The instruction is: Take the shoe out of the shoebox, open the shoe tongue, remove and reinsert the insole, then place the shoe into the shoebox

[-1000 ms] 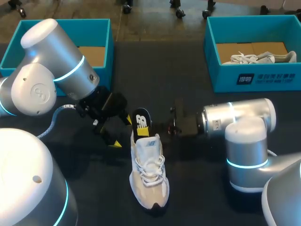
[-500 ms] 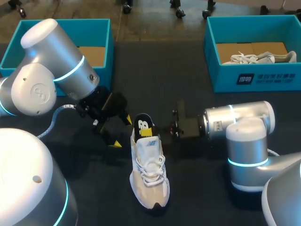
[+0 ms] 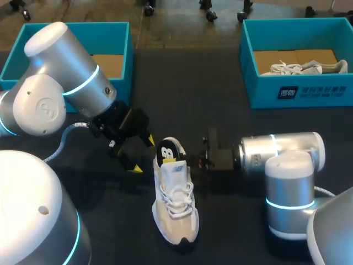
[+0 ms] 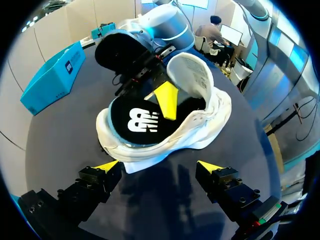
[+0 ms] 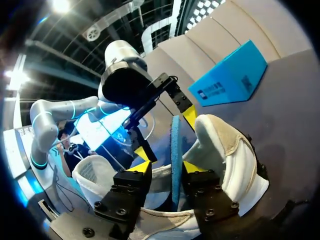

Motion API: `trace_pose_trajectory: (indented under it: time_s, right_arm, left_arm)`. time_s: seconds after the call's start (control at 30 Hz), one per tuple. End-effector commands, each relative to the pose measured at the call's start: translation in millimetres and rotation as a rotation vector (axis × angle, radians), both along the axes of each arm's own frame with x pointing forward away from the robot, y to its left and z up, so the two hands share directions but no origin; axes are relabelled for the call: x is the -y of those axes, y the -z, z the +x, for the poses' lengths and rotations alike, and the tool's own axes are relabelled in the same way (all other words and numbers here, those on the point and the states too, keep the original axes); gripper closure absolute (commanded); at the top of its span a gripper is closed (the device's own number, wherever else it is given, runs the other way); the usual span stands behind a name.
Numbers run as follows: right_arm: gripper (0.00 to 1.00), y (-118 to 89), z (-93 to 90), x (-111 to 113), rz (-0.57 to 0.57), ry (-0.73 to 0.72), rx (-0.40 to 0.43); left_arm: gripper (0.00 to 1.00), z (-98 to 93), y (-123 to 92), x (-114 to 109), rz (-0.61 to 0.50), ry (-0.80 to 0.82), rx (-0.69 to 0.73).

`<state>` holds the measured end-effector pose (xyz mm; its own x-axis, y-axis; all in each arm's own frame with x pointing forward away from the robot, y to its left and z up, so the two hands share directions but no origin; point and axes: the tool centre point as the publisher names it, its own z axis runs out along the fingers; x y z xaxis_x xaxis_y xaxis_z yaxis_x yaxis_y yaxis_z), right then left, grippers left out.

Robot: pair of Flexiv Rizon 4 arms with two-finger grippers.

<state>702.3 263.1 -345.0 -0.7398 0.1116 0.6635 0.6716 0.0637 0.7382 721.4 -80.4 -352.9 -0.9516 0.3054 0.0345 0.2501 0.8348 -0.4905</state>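
Your right pincer is partly open around the insole, whose blue underside stands upright between the yellow tips at the heel opening of the shoe. The shoe lies on the desk in the lower middle of the head view, toe toward the bottom edge. Your left pincer hangs wide and empty just beside the heel, touching nothing. With the shoe unpinned, I judge that any push or pull on the insole may drag or tip it. The insole could also snag on the collar and buckle, or slip from between the tips. The shoebox sits well apart, upper left.
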Motion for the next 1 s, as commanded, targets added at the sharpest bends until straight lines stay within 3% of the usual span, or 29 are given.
trace_pose_trajectory:
  time_s: [0.03,0.27,0.33,0.37,0.4,0.8,1.0]
  right_arm:
    - [0.55,-5,10.2,-3,-0.017,-0.019,0.005]
    - [0.62,-13,25.0,-4,-0.028,-0.031,0.003]
    - [0.79,-13,28.2,-5,-0.036,-0.027,-0.004]
    - [0.98,-13,29.3,-5,-0.04,-0.026,-0.007]
    - [1.0,-12,29.9,-5,-0.044,-0.025,-0.014]
    - [1.0,18,11.6,-1,-0.063,0.013,-0.141]
    - [1.0,13,3.9,-3,-0.065,0.02,-0.12]
  left_arm:
    - [0.0,-0.4,1,0,-0.001,0.0,0.001]
    - [0.0,-0.4,1,0,-0.001,0.0,0.001]
    - [0.0,-0.4,1,0,-0.001,0.0,0.001]
    - [0.0,-0.4,1,0,-0.001,0.0,0.001]
    - [0.0,-0.4,1,0,-0.001,0.0,0.001]
    - [0.0,-0.4,1,0,-0.001,0.0,0.001]
    - [0.0,-0.4,1,0,-0.001,0.0,0.001]
